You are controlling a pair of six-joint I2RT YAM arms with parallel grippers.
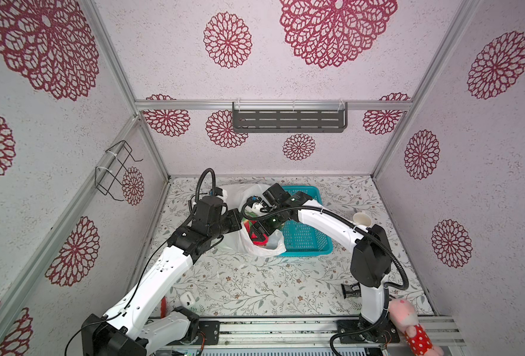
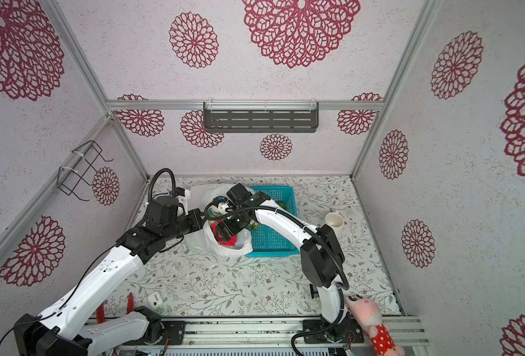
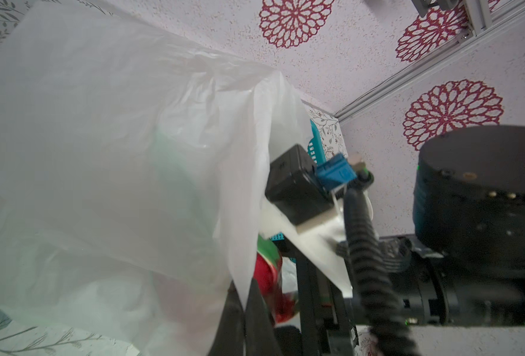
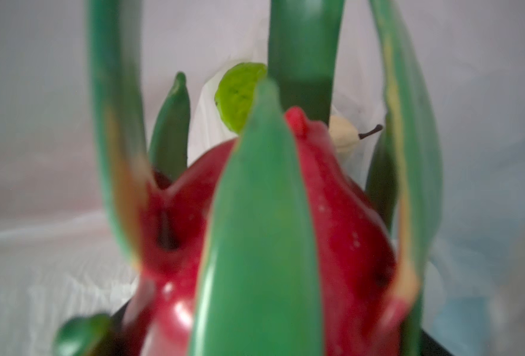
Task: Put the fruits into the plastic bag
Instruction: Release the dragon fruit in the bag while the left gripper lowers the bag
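Left gripper (image 1: 239,219) pinches plastic bag (image 1: 265,250) at nine o'clock; right gripper (image 1: 259,235), jaws wide, clasps dragon fruit (image 4: 332,215) — tips may snag film.

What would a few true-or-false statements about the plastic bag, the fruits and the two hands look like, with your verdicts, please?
1. The left hand is shut on the rim of the plastic bag. True.
2. The right hand is empty. False: it holds the dragon fruit in the bag's mouth.
3. A pale pear already lies inside the bag. True.
4. The pink plush toy sits inside the bag. False: it lies by the base of the right arm.
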